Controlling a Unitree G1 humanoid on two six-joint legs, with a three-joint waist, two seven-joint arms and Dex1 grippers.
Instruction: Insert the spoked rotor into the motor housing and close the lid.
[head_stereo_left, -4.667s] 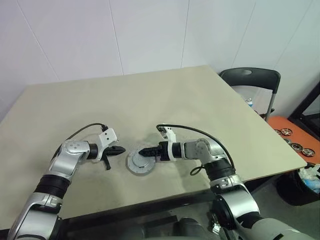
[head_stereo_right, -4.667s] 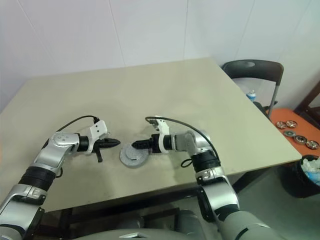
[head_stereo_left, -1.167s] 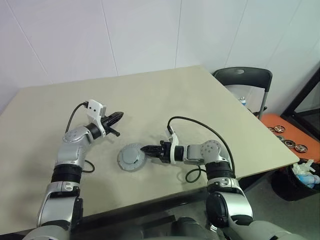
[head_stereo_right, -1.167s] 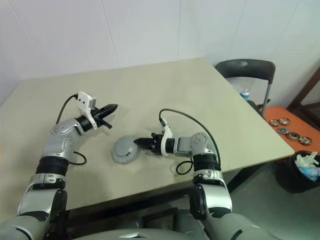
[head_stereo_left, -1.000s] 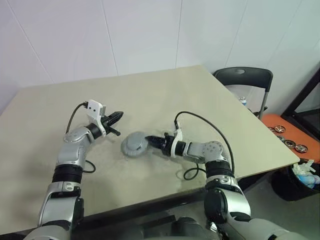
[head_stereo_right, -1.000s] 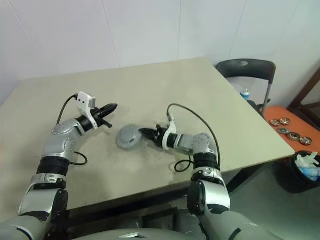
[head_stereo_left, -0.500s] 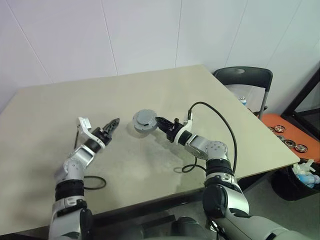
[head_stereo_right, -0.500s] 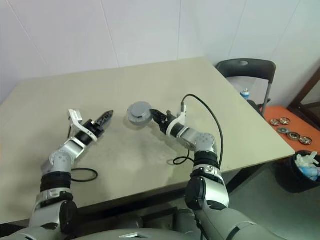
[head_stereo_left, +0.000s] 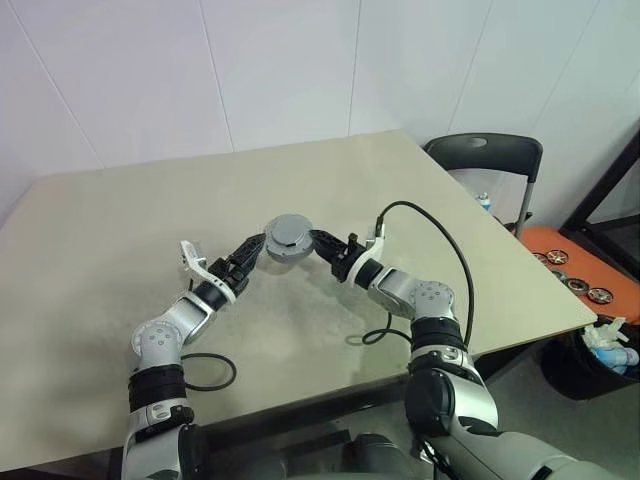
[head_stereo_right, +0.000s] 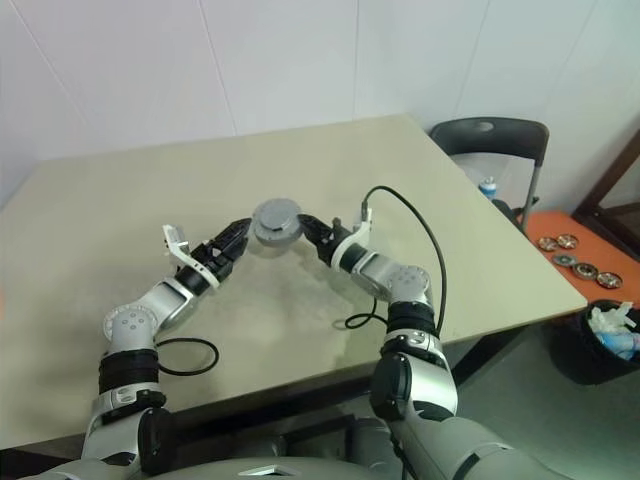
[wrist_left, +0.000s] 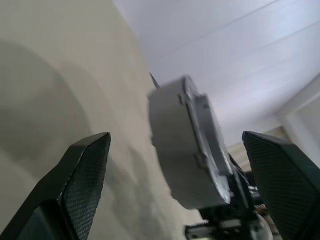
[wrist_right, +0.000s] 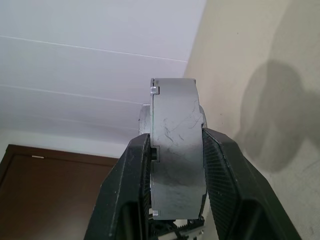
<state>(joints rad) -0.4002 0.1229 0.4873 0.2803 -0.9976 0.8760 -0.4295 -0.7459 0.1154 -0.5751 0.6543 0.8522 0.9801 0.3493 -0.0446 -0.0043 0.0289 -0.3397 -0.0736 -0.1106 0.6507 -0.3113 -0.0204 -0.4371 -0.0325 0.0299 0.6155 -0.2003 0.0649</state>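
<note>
My right gripper (head_stereo_left: 313, 241) is shut on the motor housing (head_stereo_left: 290, 238), a squat grey metal disc held clear above the table (head_stereo_left: 120, 210). In the right wrist view the housing (wrist_right: 176, 150) stands edge-on, clamped between the two black fingers (wrist_right: 132, 190). A thinner grey disc, the lid (wrist_left: 207, 130), lies flush against one face of the housing (wrist_left: 175, 145). My left gripper (head_stereo_left: 254, 250) is open just left of the housing, with one finger (wrist_left: 82, 185) on either side and neither touching it. The spoked rotor is hidden.
A black folding chair (head_stereo_left: 485, 160) stands past the table's right corner. Beside it is an orange tray (head_stereo_left: 580, 275) with several metal discs, and a bin (head_stereo_left: 600, 350) below. Black cables (head_stereo_left: 205, 370) loop on the table near the front edge.
The right gripper has lifted the housing off the table and holds it raised. The left gripper has swung right toward the housing, rolled over, and gone from shut to open.
</note>
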